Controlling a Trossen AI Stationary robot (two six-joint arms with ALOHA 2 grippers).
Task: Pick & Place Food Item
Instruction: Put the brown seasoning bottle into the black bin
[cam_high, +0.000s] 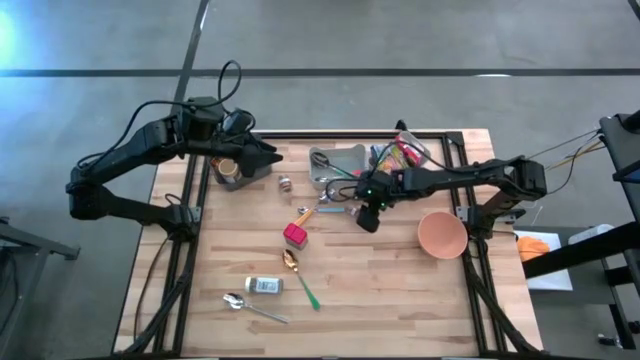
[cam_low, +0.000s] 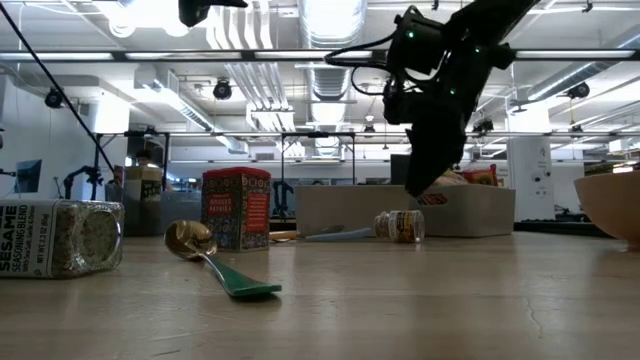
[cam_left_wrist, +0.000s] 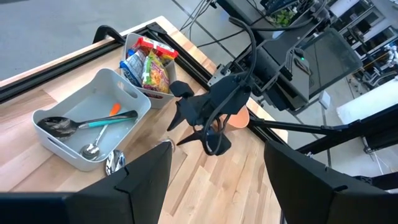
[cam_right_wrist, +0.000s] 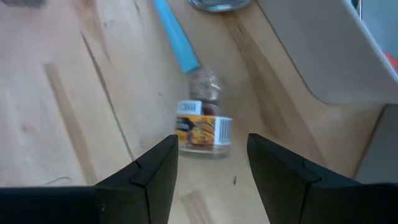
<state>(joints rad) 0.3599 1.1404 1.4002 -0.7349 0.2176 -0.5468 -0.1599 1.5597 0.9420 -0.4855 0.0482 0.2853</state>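
Note:
A small spice jar lies on its side on the wooden table, beside a blue-handled utensil and near a grey bin. My right gripper hangs open just above the jar, pointing steeply down, one finger to each side of it and touching nothing. In the high view this gripper sits at the table's middle, in front of the bins. My left gripper waits open and raised at the far left, with nothing between its fingers.
A red tin, a gold spoon with a green handle, a sesame jar and a silver spoon lie toward the near side. A pink bowl stands at the right. A snack bin sits at the far edge.

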